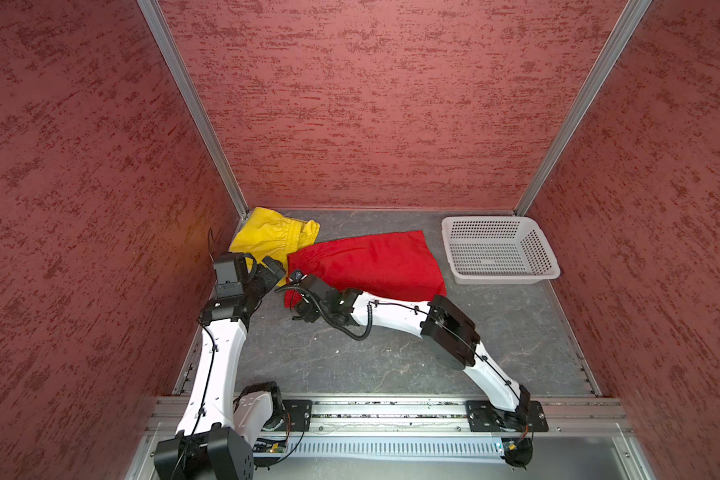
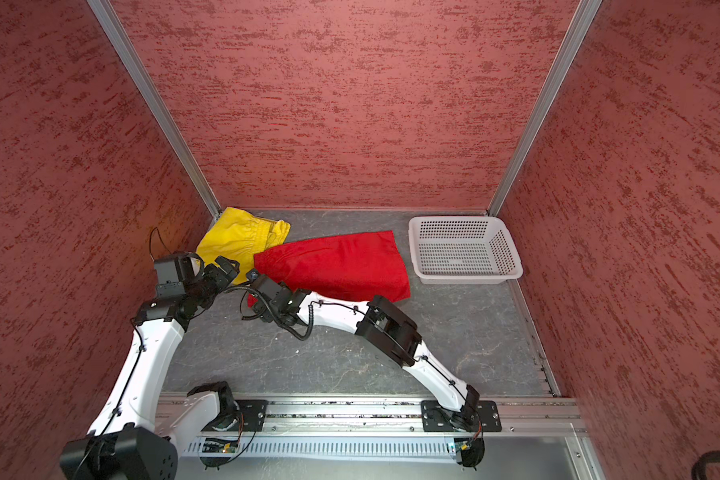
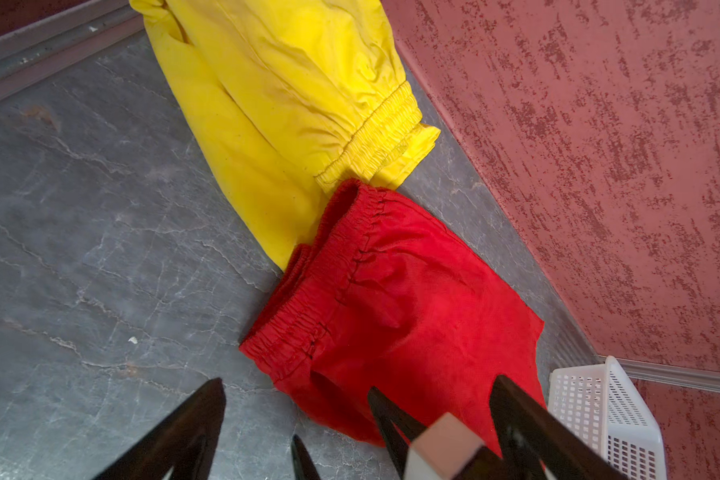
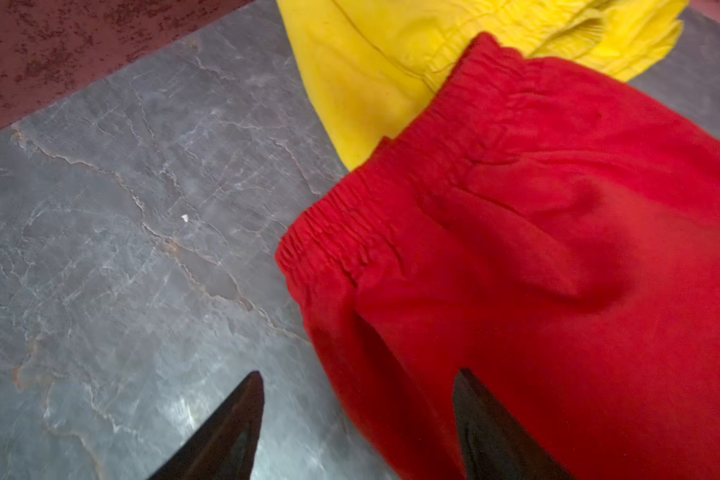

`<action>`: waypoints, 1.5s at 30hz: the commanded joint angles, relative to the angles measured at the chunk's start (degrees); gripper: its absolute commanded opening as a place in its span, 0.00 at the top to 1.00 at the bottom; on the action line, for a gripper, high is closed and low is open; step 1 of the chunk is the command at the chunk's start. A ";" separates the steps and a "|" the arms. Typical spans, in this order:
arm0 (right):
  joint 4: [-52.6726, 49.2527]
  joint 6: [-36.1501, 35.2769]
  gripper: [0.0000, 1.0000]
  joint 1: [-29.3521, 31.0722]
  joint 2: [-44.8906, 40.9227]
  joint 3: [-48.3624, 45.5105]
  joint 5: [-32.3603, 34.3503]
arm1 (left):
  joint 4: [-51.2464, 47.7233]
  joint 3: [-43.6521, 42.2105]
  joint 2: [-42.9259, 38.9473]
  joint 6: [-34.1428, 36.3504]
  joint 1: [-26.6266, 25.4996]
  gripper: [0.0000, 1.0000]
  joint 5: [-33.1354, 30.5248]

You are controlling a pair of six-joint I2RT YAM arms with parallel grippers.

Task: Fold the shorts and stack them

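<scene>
Far back in the left corner of the table (image 1: 391, 357), in both top views, the yellow shorts (image 1: 267, 237) (image 2: 238, 237) lie bunched against the walls, with the gathered waistband toward the right. Just to their right, near the middle of the frame, the red shorts (image 1: 371, 262) (image 2: 337, 262) lie spread fairly flat. The waistband end of the red pair points left and laps over the near edge of the yellow pair. Off in the back right corner stands the white basket (image 1: 535, 253) (image 2: 504, 249), apart from the red pair.

My left gripper (image 1: 273, 266) (image 3: 359, 379) hangs at the seam where yellow meets red. Its fingers are spread wide and hold nothing, with one tip over bare table and the other over red cloth in the wrist view.

My right gripper (image 1: 296, 276) (image 4: 360, 372) has reached across the middle to the red waistband end, close beside the left one. Its fingers (image 4: 242, 415) are also parted and empty. One is over the grey table, the other over the red fabric, and the hem edge runs between them. My right forearm covers the near edge of the red shorts in the top views.
</scene>
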 commanded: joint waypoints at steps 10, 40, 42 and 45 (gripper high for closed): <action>-4.60 3.21 0.53 -0.25 4.59 1.24 -8.18 | 6.69 -4.05 5.93 -2.67 2.08 0.22 6.56; -12.82 9.50 0.34 -25.50 -28.86 -25.14 -5.94 | 10.05 0.64 24.69 -0.90 -12.51 0.17 -12.05; -14.35 10.40 0.34 -28.97 -24.98 -21.58 -3.83 | 10.23 1.41 26.58 -0.51 -12.88 0.17 -12.32; -15.84 12.26 0.34 -33.85 -18.63 -14.91 -3.72 | 10.36 2.07 29.37 -0.40 -13.36 0.18 -13.12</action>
